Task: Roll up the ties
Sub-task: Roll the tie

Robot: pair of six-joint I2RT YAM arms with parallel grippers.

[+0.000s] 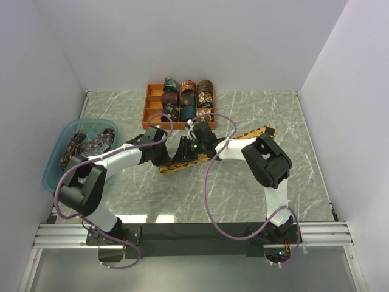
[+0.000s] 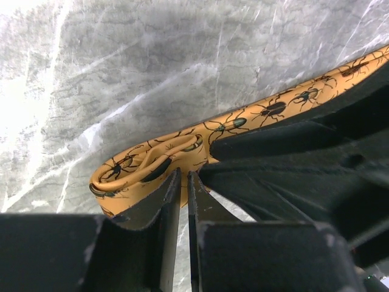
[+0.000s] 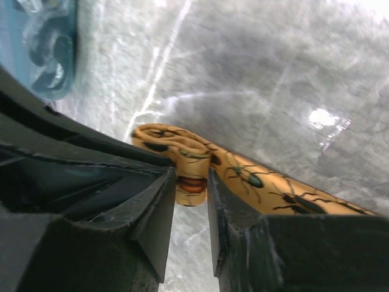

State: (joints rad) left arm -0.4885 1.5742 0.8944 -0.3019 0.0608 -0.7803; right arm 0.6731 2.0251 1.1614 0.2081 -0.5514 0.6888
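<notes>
A mustard-gold tie with dark beetle motifs lies diagonally across the marble table, its left end curled into a small loose roll. Both grippers meet at that roll. My left gripper has its jaws almost together, pinching the roll's edge. My right gripper holds the rolled end between its fingertips, with the rest of the tie running off to the right. Other dark patterned ties lie in a blue basin, and several rolled ties sit in an orange tray.
The orange compartment tray stands at the back of the table, just beyond the grippers. The translucent blue basin sits at the left edge and shows in the right wrist view. White walls enclose the table.
</notes>
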